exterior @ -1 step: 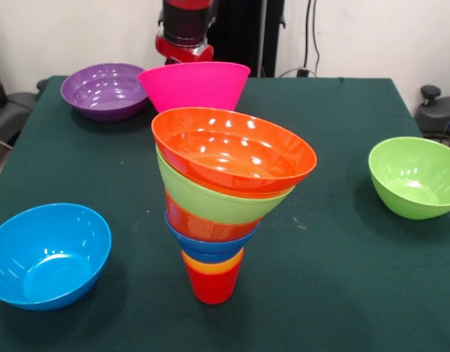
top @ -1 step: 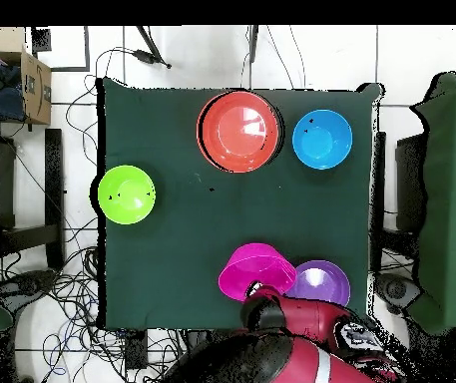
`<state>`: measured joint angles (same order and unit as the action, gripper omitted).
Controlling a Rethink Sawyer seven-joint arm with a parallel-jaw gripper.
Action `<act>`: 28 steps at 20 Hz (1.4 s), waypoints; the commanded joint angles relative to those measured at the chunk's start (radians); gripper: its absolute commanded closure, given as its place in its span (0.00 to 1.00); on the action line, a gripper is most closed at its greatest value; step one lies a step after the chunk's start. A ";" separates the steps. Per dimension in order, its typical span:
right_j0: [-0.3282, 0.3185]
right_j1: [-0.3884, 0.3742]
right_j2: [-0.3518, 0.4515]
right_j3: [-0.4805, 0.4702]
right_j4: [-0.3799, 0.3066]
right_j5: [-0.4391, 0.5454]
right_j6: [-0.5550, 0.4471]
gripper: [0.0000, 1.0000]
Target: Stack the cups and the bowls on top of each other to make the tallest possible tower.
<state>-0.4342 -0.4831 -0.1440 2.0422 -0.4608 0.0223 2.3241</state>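
At upper centre of the front view the gripper is at the pink bowl, its grasp impossible to tell, and that bowl should settle level on the table behind the leaning tower mid-frame.

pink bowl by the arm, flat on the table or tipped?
Tipped. The pink bowl has its rim slanted, lower toward the purple bowl, right under the arm. Whether the gripper holds it, cannot tell.
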 commanded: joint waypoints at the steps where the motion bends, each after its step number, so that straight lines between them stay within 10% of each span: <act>1: 0.024 -0.028 0.063 -0.008 0.061 0.026 0.106 0.00; 11: 0.035 -0.176 0.108 0.006 0.117 0.219 0.055 0.00; 28: 0.064 -0.093 0.072 0.025 0.134 0.174 0.090 0.00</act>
<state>-0.4004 -0.6393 -0.1393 2.0505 -0.3703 0.1429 2.3241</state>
